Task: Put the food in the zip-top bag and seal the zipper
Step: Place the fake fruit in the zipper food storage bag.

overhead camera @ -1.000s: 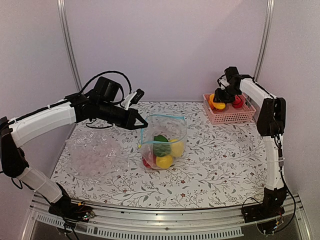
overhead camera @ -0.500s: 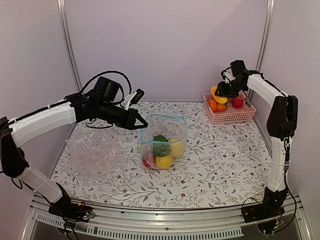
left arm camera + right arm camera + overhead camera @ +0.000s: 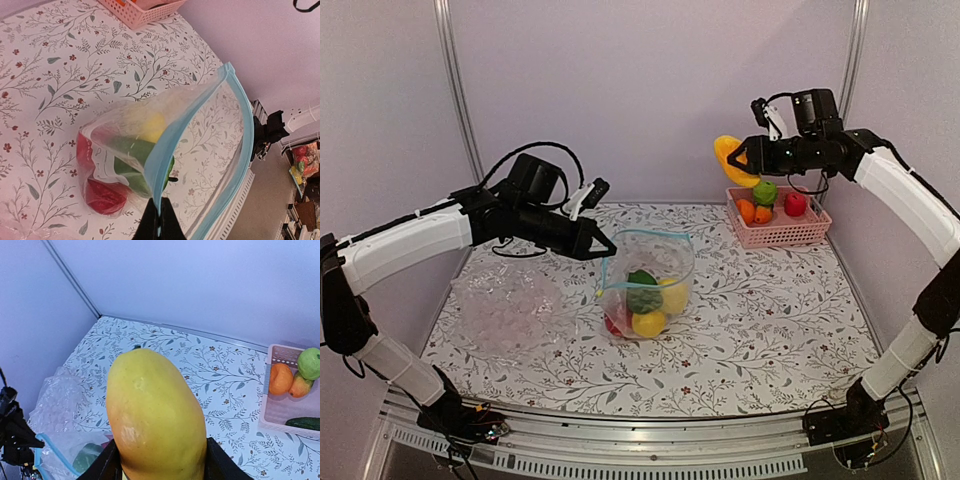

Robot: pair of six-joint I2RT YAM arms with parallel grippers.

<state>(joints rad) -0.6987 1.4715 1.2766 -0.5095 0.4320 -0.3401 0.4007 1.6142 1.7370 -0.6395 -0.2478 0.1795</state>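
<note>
The zip-top bag [image 3: 645, 285] stands upright at the middle of the table [image 3: 770, 310], mouth up and unsealed, with green, yellow and red food [image 3: 648, 305] piled in its bottom. Its zipper [image 3: 655, 234] gapes as a wide blue loop, and the left gripper [image 3: 605, 246] is pinched tight on the loop's left end, holding that edge up. Bare tabletop lies all round the bag's right and near sides, out to the table's edges. Crinkled plastic [image 3: 505, 305] lies near the bag on the left, by the left edge. At the far right corner sits the pink basket [image 3: 782, 232] against the back wall. The right gripper [image 3: 744, 160] hangs in the air above the basket's left end, jaws half-wide and clamped on a yellow fruit [image 3: 728, 157] that juts left
</note>
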